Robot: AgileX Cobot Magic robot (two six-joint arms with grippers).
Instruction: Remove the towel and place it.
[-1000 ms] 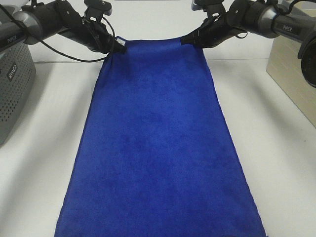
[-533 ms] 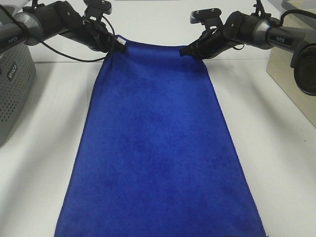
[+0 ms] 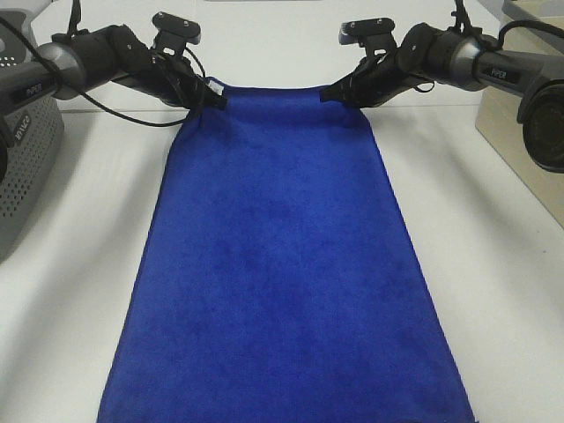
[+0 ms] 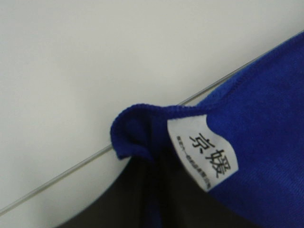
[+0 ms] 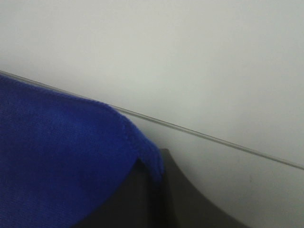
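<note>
The royal-blue towel (image 3: 282,264) lies stretched lengthwise over the white table, running from the far middle to the near edge of the exterior view. My left gripper (image 3: 214,95) is shut on its far left corner, where the white tag (image 4: 204,152) shows beside the curled hem (image 4: 130,118). My right gripper (image 3: 331,92) is shut on the far right corner (image 5: 61,161), with a dark finger (image 5: 185,204) under the cloth. Both held corners sit low, close to the tabletop.
A grey perforated basket (image 3: 22,159) stands at the left edge of the table. A beige box (image 3: 520,132) stands at the right. A thin seam (image 5: 213,137) crosses the white table just beyond the towel's far edge.
Both grippers have come down with the towel's far corners, and the far edge has dropped lower onto the table. The rest of the towel has stayed put.
</note>
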